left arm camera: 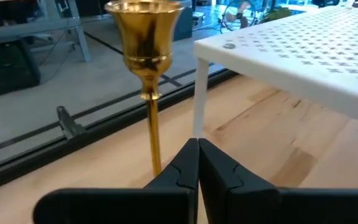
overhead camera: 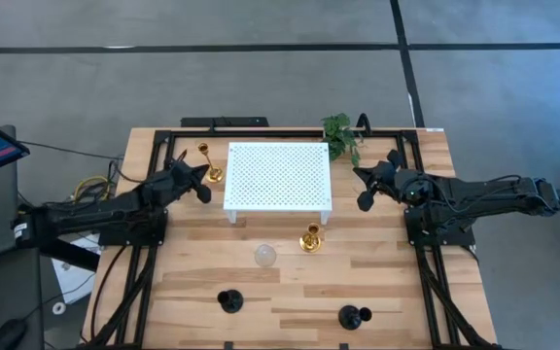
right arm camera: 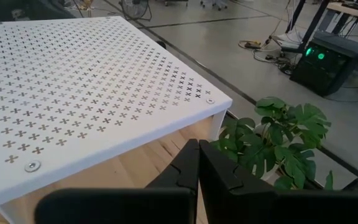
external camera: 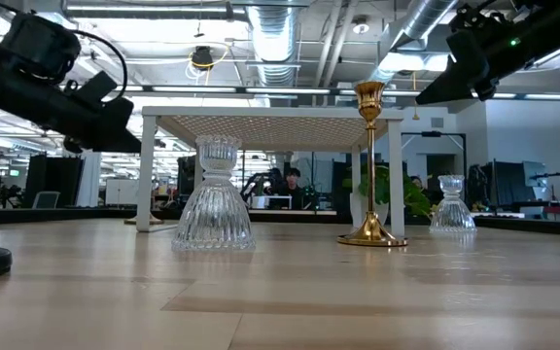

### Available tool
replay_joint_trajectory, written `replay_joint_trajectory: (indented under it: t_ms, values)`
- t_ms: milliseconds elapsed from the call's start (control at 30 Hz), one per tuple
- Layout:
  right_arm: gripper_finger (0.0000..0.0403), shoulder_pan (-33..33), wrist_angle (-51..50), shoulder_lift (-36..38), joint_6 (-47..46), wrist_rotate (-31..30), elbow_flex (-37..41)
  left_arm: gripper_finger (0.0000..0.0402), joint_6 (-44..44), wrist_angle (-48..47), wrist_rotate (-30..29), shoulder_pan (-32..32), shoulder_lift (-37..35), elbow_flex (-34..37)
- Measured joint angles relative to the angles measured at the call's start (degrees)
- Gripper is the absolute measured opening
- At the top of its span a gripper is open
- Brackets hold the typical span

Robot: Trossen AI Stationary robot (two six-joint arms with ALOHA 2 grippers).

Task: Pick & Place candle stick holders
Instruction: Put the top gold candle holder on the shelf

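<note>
A tall gold candle stick holder (overhead camera: 209, 163) stands on its round base at the far left corner of the white perforated stand (overhead camera: 278, 178). My left gripper (overhead camera: 203, 181) is shut and empty just short of its stem (left arm camera: 154, 134). A second gold holder (overhead camera: 310, 238), a clear glass holder (overhead camera: 264, 256) and two black holders (overhead camera: 229, 301) (overhead camera: 354, 316) stand nearer the front. Another clear glass holder (external camera: 452, 216) stands farther back in the low view. My right gripper (overhead camera: 366, 185) is shut and empty, raised at the stand's right side.
A small green plant (overhead camera: 341, 136) stands at the stand's far right corner, just ahead of my right gripper; it also shows in the right wrist view (right arm camera: 278, 140). Dark frame rails (overhead camera: 154, 146) run along the table's sides. Bare wood (overhead camera: 290, 287) lies near the front.
</note>
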State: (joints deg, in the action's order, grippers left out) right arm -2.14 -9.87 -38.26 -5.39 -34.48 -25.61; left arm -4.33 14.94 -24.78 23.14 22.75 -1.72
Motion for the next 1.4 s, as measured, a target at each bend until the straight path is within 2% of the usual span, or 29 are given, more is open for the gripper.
replay_joint_trajectory:
  t_ms: [200, 433, 767, 900, 1100, 1400]
  values:
    - [0.0000, -0.02, 0.00, 0.00, -0.02, 0.00, 0.00, 0.0010, -2.52, 2.12, 0.20, 3.85, 5.67, 0.00]
    - [0.0000, -0.01, 0.00, 0.00, -0.02, 0.00, 0.00, 0.0037, -4.95, 2.76, 0.35, 4.03, 9.80, 0.00]
    - [0.0000, -1.02, 0.00, 0.00, 1.36, -0.02, 0.00, 0.0131, -4.97, 5.02, 3.82, 4.08, 11.10, 0.00]
    - [0.0000, -1.40, 0.00, 0.00, 1.36, 0.00, 0.00, 0.0177, -4.97, 6.36, 2.10, 4.06, 11.08, 0.00]
    - [0.0000, -1.37, 0.00, 0.00, 1.36, 0.00, 0.00, 0.0238, -4.97, 6.80, -3.98, 4.06, 11.08, 0.00]
    - [0.0000, -1.37, -0.02, 0.00, 1.38, 0.00, 0.00, 0.0293, -4.94, 16.30, -3.91, 4.03, 11.08, 0.00]
